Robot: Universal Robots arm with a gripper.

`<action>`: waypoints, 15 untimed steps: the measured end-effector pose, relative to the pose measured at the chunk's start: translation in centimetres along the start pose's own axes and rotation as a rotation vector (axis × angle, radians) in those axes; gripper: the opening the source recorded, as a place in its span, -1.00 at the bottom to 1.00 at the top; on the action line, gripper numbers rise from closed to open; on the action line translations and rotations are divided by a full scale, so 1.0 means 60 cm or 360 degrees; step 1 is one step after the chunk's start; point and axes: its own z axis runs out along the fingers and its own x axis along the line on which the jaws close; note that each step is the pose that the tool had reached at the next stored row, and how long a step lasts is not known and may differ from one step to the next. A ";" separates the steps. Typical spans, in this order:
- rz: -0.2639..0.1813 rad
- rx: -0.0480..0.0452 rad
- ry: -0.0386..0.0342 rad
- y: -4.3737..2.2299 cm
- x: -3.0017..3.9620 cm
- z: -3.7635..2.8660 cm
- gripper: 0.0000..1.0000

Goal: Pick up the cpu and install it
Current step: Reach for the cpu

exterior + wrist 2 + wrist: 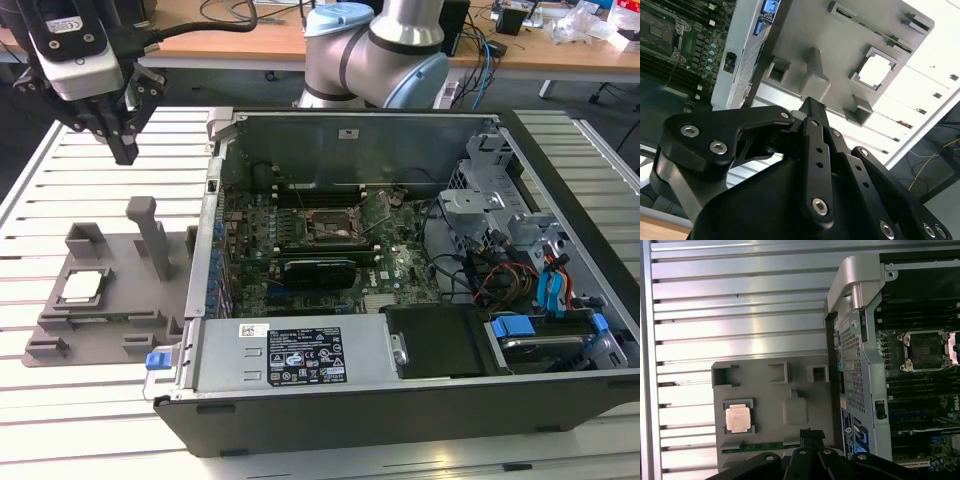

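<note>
1. Silvery metal marks the cpu (pixel 82 286), which lies flat in a square recess of the grey tray (pixel 112 318) on the slatted worktop (pixel 60 180), at the exterior view's left, just beside the open computer case (pixel 300 400).
2. By that evidence the work stands at the pick-up step, with nothing yet lifted. The tool (pixel 122 146) hangs high over the worktop, well apart from the cpu, its fingers drawn together on nothing.
3. In the first wrist view the tool's tip (pixel 810 432) sits over the tray's edge, with the cpu (pixel 738 418) off to one side of it.
4. As a judgement, a grasp calls for the fingers parted, the tool centred over the chip and lowered squarely, because the recess walls leave little room at its edges.
5. Installing calls for the socket (pixel 325 228) on the motherboard inside the case. In the first wrist view that socket (pixel 925 351) looks unoccupied.
6. Counted: one cpu, one tray, one case, one socket, one tool.
</note>
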 end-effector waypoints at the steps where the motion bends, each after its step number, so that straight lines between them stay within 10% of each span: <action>1: 0.0000 0.0000 0.0000 0.000 0.003 0.000 -0.79; 15: 0.0000 0.0000 0.0000 -0.006 0.080 -0.002 -0.79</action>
